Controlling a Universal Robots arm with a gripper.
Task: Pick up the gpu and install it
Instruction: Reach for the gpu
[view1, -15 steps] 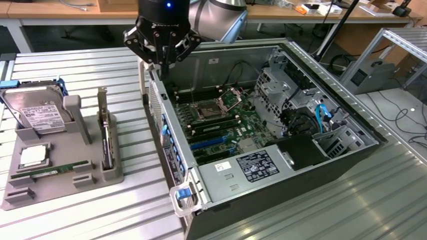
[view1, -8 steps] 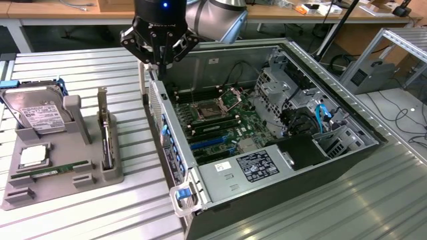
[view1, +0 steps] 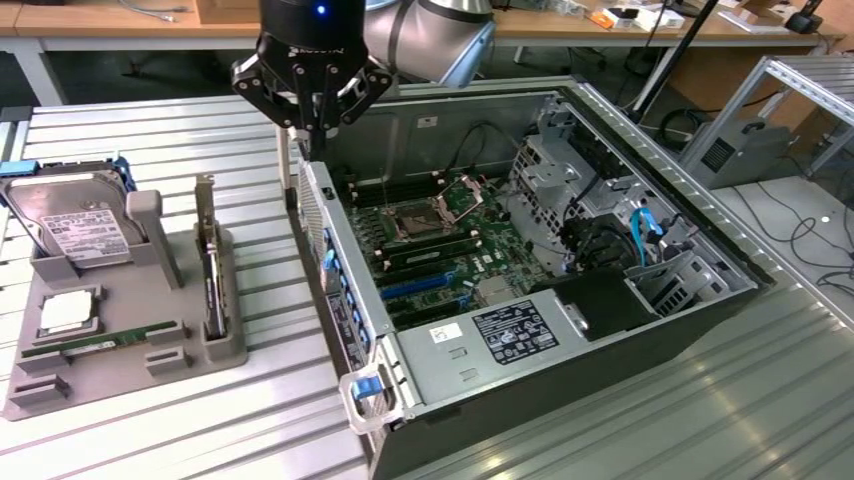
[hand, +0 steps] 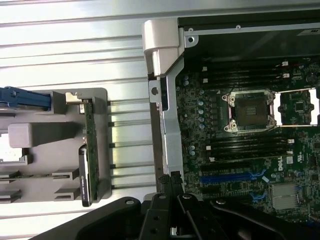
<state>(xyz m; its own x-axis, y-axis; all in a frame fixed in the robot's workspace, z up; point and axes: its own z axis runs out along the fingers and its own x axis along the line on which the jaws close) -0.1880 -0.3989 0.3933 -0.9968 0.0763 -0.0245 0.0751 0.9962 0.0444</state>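
End effector (view1: 307, 128) closed, pointing straight down, wrist (view1: 315, 22) upright

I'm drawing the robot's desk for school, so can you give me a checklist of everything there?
Surface: ribbed silver metal table.
Job's things: gpu, a thin dark card with a silver bracket, standing on edge in the grey plastic tray; open grey metal computer case beside it.
Clutter: silver hard drive with white label and slim green memory stick, in the same tray.
Gripper: black gripper shut, empty, over the case's wall, apart from the gpu.
Cables: blue cables inside the case; black cables at the exterior view's right.
Surroundings: wooden benches behind.
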